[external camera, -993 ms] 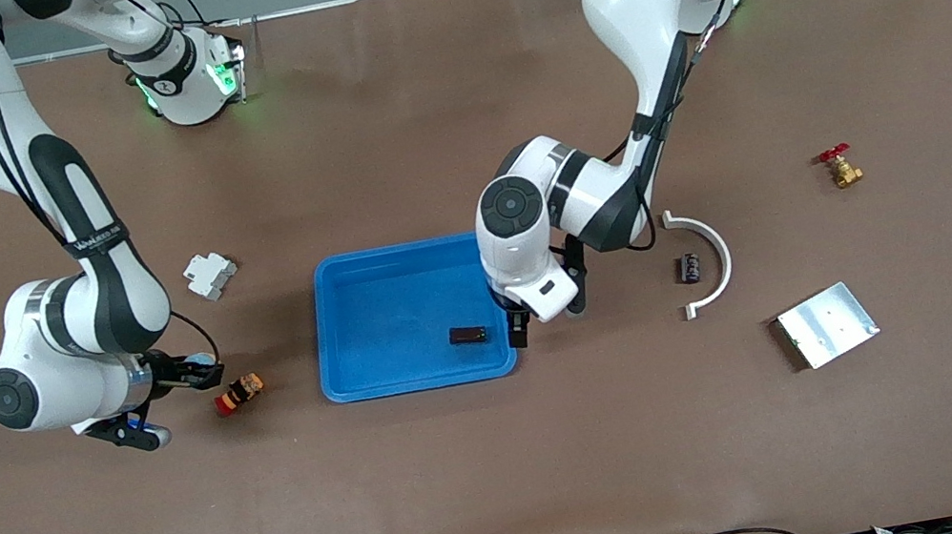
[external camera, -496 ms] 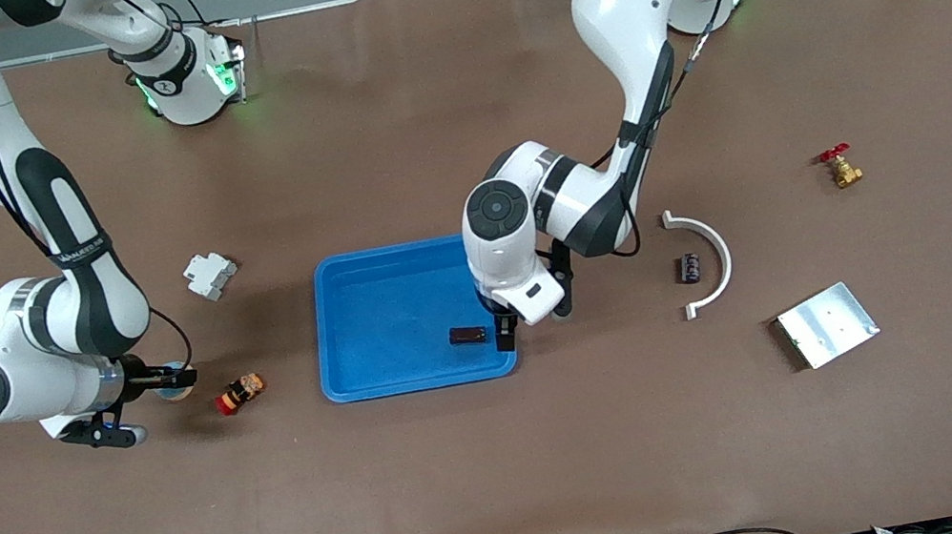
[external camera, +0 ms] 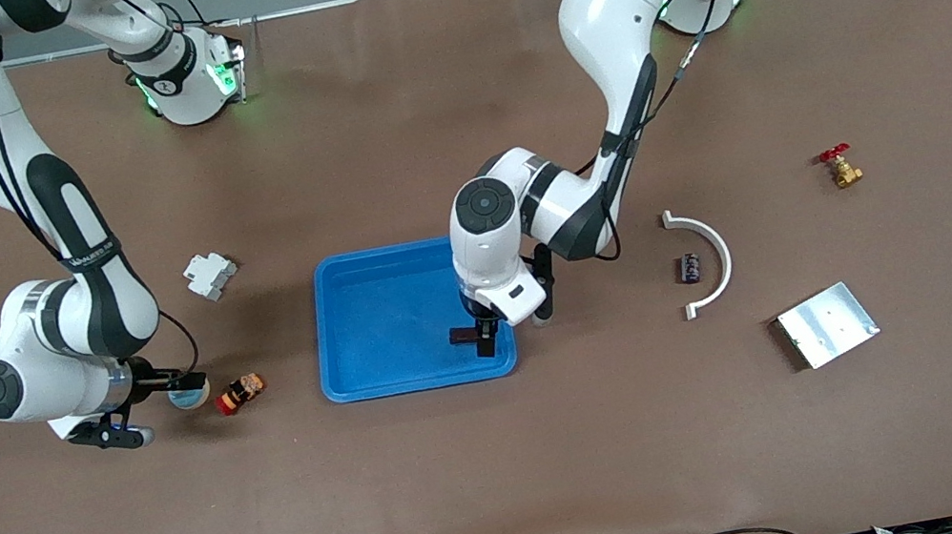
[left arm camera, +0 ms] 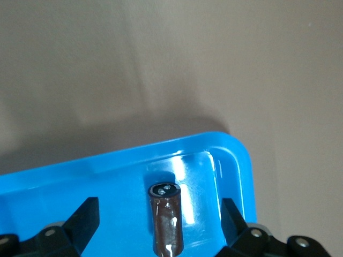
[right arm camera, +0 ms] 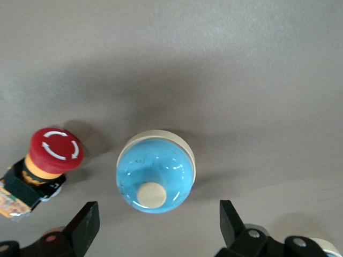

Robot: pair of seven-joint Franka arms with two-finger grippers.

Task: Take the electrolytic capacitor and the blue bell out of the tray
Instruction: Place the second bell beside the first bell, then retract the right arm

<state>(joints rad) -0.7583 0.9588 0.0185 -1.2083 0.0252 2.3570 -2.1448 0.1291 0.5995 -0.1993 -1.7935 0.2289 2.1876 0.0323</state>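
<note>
Both grippers spread wide over their parts.

Front view: left gripper (external camera: 482, 336) above capacitor (external camera: 466, 334) in blue tray (external camera: 379, 383); right gripper (external camera: 159, 394) by bell (external camera: 189, 392).
Left wrist: capacitor (left arm camera: 166, 219) between parted fingers (left arm camera: 83, 217).
Right wrist: bell (right arm camera: 155, 171) beside red button (right arm camera: 45, 160), fingers (right arm camera: 86, 222) apart.

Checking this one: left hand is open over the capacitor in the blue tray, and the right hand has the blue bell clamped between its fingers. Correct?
Not quite. The right hand is open around the bell, not clamped; the right wrist view shows gaps on both sides. The left hand is open over the capacitor in the blue tray.
</note>
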